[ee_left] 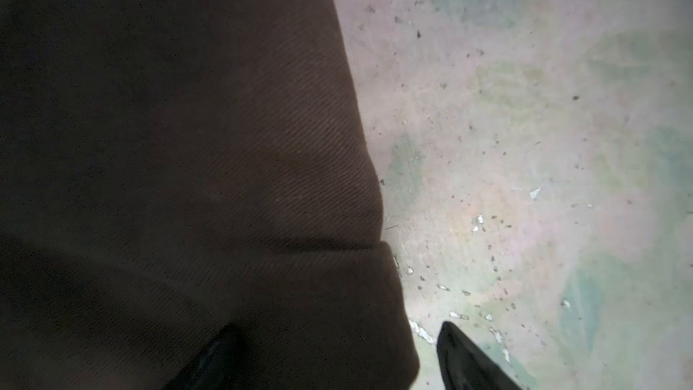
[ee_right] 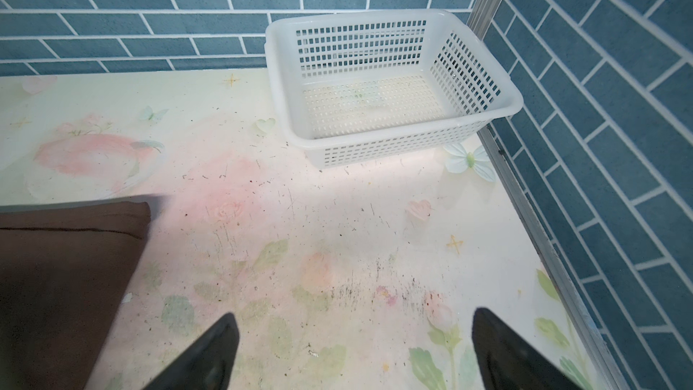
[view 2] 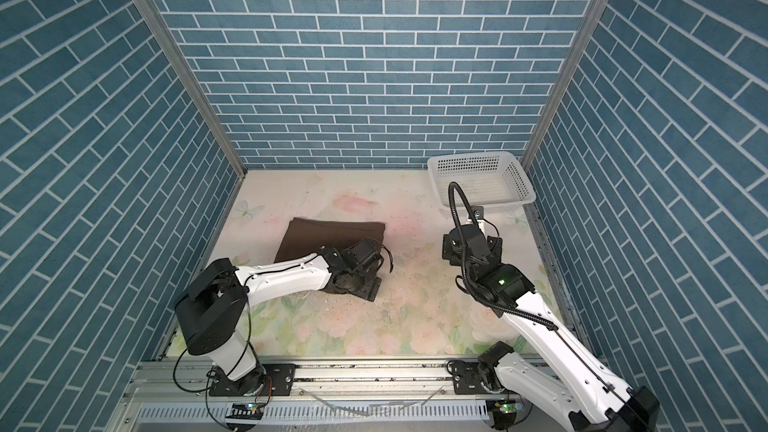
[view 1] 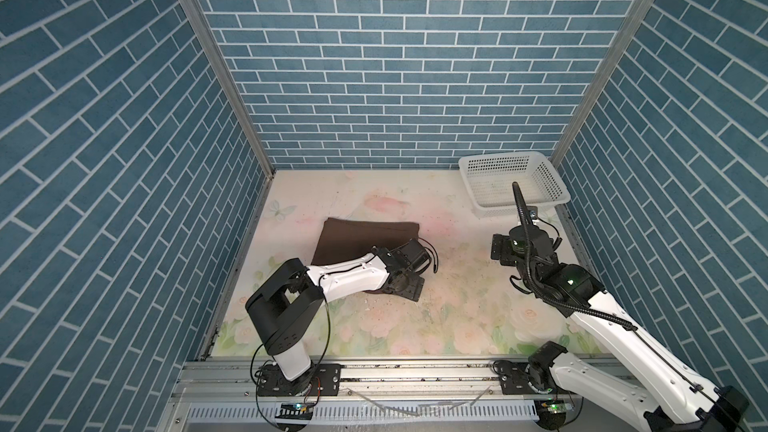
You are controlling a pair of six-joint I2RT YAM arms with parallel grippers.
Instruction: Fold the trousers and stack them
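Trousers [view 1: 361,234]: near edge hidden beneath the left arm [view 1: 349,274] in both top views; cut by picture edges in both wrist views; corner nearest the basket smeared in the right wrist view.
Left claw [ee_left: 336,326]: mostly cut off by the picture edge; contact with the cloth unclear.
Right claw [ee_right: 354,312]: fingers cut off likewise.
Basket [view 1: 500,167]: near rim crossed by the cable hose [view 1: 520,203].
Dark specks [ee_right: 378,287] on bench [ee_right: 300,219]: too small to identify.

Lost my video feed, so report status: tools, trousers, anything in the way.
Left tool open, astride edge of the trousers. Right tool open above the table. Trousers folded, lying flat. Nothing in the way; basket empty, far corner.
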